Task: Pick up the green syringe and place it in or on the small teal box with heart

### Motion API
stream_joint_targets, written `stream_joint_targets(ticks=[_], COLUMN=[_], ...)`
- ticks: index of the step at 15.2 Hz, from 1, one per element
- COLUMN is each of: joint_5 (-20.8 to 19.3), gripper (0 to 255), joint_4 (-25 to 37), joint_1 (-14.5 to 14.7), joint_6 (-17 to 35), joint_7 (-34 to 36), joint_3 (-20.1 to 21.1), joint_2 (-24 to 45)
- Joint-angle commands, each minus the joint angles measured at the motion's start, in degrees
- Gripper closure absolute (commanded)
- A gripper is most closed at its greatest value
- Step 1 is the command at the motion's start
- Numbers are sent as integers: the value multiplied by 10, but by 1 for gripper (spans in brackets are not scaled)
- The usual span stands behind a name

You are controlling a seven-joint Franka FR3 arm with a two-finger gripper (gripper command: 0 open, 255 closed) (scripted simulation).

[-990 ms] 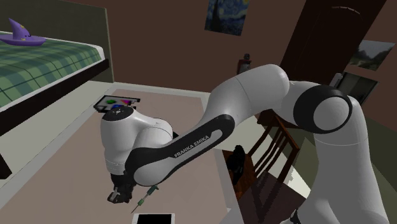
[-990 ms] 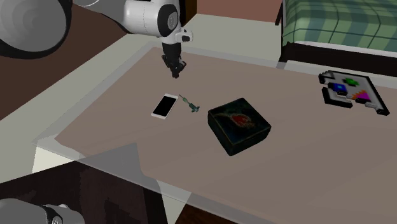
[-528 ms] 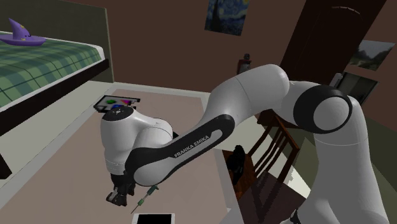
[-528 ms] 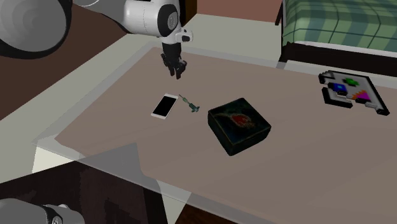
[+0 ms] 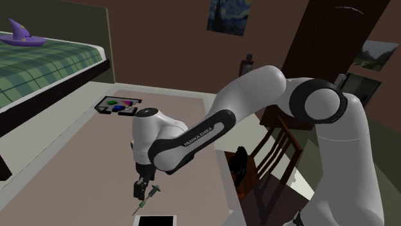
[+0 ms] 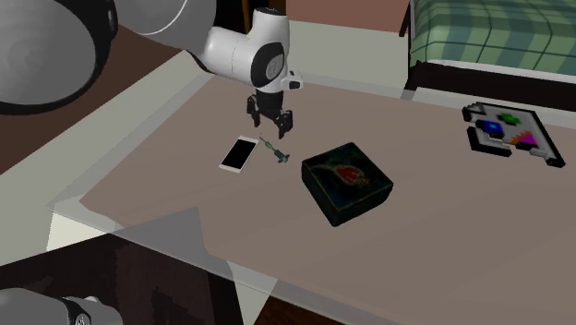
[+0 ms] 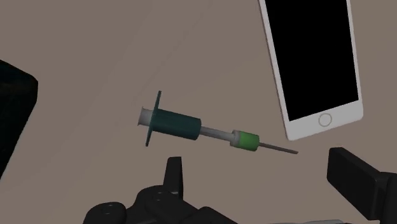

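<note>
Two black fingers [image 7: 353, 175] of the gripper [image 7: 257, 164] stand wide apart with nothing between them. The hand hangs a little above the table [image 6: 175, 189], pointing down. In the second exterior view the gripper [image 6: 274, 123] hovers just over the green syringe [image 6: 274, 150], and in the shoulder view the gripper [image 5: 142, 191] sits close beside the syringe [image 5: 147, 198] without touching it.

The syringe [image 7: 184, 125] lies flat on the table, just ahead of the fingertips. It has a flange at one end, then a dark teal barrel, a grey stem, a bright green collar and a thin needle. The needle end points toward a white phone [image 7: 312, 57] lying just beside it. On the other side, near but apart, sits the dark box [image 6: 348, 182] with a red heart on its lid, and a corner of the box [image 7: 13, 108] shows in the wrist view.

It looks light and stiff, and round enough to roll or slip if pinched off-centre. The needle looks too thin to bear a squeeze. The best hold is probably across the dark barrel, between flange and stem. At present the gap between the fingers runs nearly along the syringe's length, so the wrist likely needs turning before the descent.
</note>
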Motion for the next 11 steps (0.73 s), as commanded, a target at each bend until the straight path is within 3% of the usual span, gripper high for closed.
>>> stream_joint_targets(ticks=[1,4,11], joint_5=[5,8,-6], gripper=[0,0,0], joint_4=[-4,-3,-5], joint_1=[-27,-65,-55], joint_6=[7,12,45], joint_7=[-54,-130,-123], joint_3=[3,6,-5], joint_2=[12,35,66])
